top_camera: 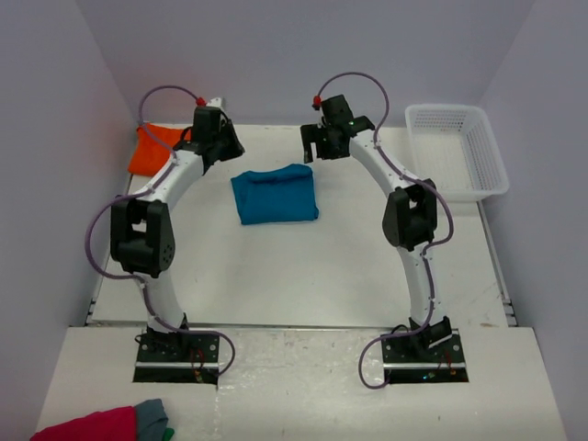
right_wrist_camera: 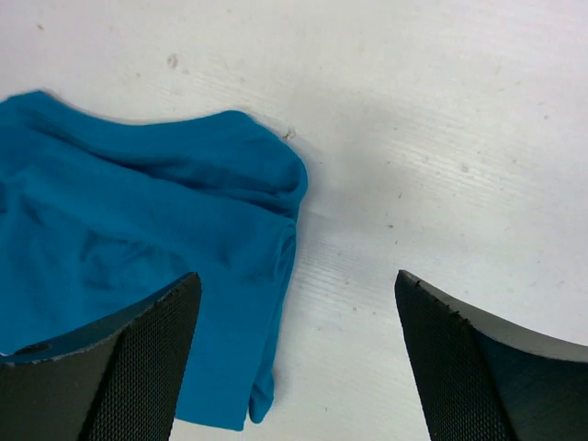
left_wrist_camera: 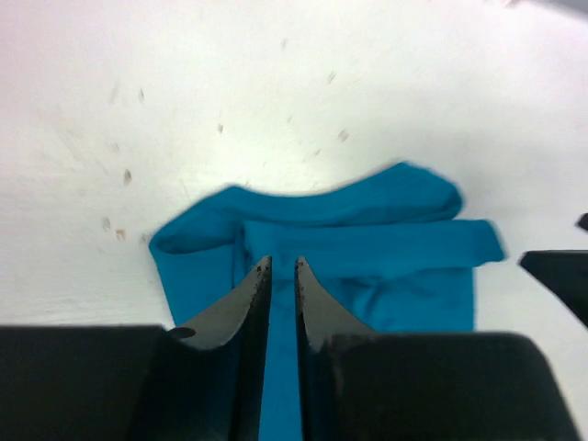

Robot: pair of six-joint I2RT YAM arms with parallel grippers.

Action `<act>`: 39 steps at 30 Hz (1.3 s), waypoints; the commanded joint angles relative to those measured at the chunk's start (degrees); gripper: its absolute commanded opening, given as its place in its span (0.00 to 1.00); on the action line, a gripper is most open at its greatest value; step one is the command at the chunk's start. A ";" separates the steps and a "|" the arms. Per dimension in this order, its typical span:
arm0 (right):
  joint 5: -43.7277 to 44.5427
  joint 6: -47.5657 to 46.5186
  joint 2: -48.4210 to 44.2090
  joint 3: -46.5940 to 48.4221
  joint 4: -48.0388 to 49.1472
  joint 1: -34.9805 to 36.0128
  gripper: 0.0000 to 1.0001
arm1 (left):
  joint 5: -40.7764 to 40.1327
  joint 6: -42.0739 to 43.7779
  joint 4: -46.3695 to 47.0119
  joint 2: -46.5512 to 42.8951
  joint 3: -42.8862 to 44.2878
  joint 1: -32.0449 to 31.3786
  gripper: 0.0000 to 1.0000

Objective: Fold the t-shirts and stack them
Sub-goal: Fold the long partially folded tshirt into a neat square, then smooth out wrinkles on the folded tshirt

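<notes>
A teal-blue t-shirt lies folded into a rough rectangle in the middle of the table. An orange t-shirt lies bunched at the back left, partly hidden behind the left arm. My left gripper hangs above the teal shirt's back edge. Its jaws stand a narrow crack apart with nothing between them, and in the top view the left gripper is just back-left of the shirt. My right gripper is wide open over the shirt's right edge and the bare table, holding nothing; in the top view the right gripper is back-right of the shirt.
A white plastic basket stands at the back right. A crimson-pink cloth and a grey cloth lie on the near ledge at the bottom left. Grey walls close in the back and both sides.
</notes>
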 commanded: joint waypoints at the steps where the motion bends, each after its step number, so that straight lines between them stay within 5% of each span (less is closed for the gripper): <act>1: 0.51 -0.29 -8.83 -3.09 0.68 -0.57 0.86 | -2.02 3.51 1.98 -8.31 1.94 0.35 0.19; 5: -2.56 1.47 -15.78 -14.03 4.74 -0.57 0.88 | 0.62 3.34 -3.48 -6.12 6.35 0.26 0.22; 6: -3.18 1.74 -15.96 -14.30 3.96 -0.57 0.88 | 2.89 2.99 -2.61 -6.03 5.39 0.17 0.36; 8: -3.37 1.74 -16.49 -16.41 3.07 -0.22 0.88 | 3.88 2.37 -2.69 -4.72 5.03 0.17 0.48; 17: -9.16 5.78 -22.46 -28.71 6.93 0.75 0.88 | 5.03 5.88 -3.57 4.08 6.09 -0.18 0.57; 25: -10.13 6.57 -23.00 -34.43 9.31 1.10 0.88 | 5.55 5.01 -1.11 7.33 4.41 -0.44 0.54; 32: -8.99 7.71 -17.65 -26.28 7.91 0.93 0.88 | 5.64 4.57 -1.11 9.53 5.29 -0.79 0.52; 39: -10.83 7.36 -4.47 -3.72 1.51 -0.21 0.88 | 5.20 4.74 -1.02 9.79 4.68 -0.88 0.52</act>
